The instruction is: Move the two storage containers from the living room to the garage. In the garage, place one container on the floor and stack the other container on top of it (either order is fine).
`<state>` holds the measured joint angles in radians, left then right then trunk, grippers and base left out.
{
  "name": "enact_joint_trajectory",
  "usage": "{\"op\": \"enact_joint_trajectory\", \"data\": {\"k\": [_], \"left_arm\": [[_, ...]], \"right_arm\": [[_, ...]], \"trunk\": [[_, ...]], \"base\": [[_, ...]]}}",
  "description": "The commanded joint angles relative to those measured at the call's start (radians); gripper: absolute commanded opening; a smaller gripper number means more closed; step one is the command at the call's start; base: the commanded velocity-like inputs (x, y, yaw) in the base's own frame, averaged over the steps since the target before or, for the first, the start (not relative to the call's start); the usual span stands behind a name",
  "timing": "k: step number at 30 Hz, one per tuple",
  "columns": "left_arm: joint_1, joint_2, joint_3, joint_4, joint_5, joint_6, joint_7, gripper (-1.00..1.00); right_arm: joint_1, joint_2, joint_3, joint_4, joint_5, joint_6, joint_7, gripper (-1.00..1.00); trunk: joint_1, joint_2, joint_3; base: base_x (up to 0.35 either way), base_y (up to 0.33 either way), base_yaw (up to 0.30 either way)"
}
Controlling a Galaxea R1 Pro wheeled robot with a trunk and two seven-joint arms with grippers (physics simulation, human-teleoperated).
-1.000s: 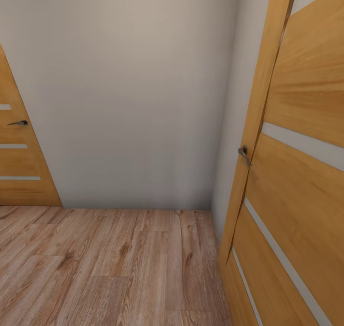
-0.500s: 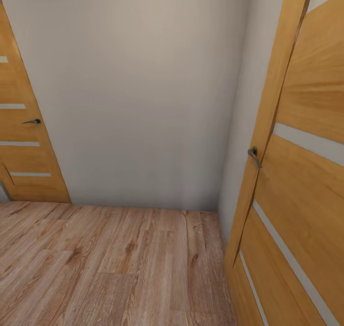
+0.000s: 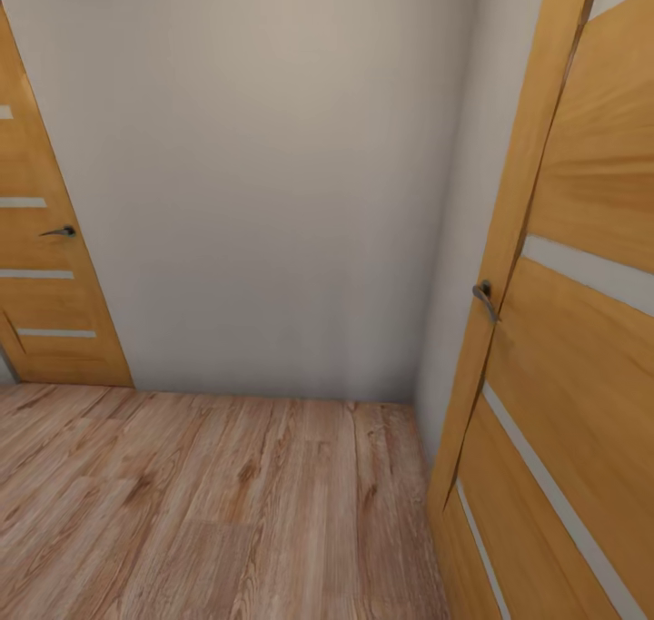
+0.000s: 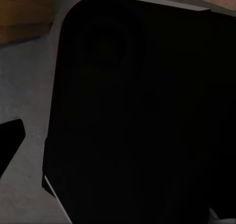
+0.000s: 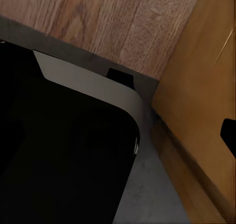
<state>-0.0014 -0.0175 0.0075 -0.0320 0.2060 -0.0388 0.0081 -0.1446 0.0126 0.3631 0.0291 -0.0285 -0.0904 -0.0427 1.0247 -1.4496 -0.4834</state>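
a corridor corner: pale wall (image 3: 272, 175) at center, wooden door (image 3: 581, 329) at right, plank floor (image 3: 209, 511) below. no storage containers to locate; hand states cannot be told.

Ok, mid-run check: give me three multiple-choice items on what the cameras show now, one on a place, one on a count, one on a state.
1. Where is the nearer wooden door?
A. at the head view's right
B. centre
C. on the floor

2. How many door handles show in the head view?
A. none
B. two
C. four

3. The door on the left is:
A. lying flat
B. standing upright
C. broken in half

Answers:
1 A, the near door stands at the right edge.
2 B, one handle on it, another handle on the far door.
3 B, it stands upright above the wood plank floor.
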Motion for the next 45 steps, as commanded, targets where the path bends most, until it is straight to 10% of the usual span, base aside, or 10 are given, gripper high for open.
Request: {"op": "enact_joint_trajectory", "data": {"k": [1, 45], "left_arm": [[0.000, 0.000, 0.000, 0.000, 0.006, -0.002, 0.001, 1.00], [0.000, 0.001, 0.000, 0.000, 0.006, -0.001, 0.000, 1.00]], "right_arm": [[-0.001, 0.000, 0.007, 0.003, -0.002, -0.007, -0.003, 1.00], [-0.001, 0.004, 0.008, 0.003, -0.002, -0.008, -0.003, 1.00]], "trunk": [[0.000, 0.000, -0.001], [0.000, 0.000, -0.001]], "base": [[0.240, 0.000, 0.000], [0.317, 0.000, 0.042]]}}
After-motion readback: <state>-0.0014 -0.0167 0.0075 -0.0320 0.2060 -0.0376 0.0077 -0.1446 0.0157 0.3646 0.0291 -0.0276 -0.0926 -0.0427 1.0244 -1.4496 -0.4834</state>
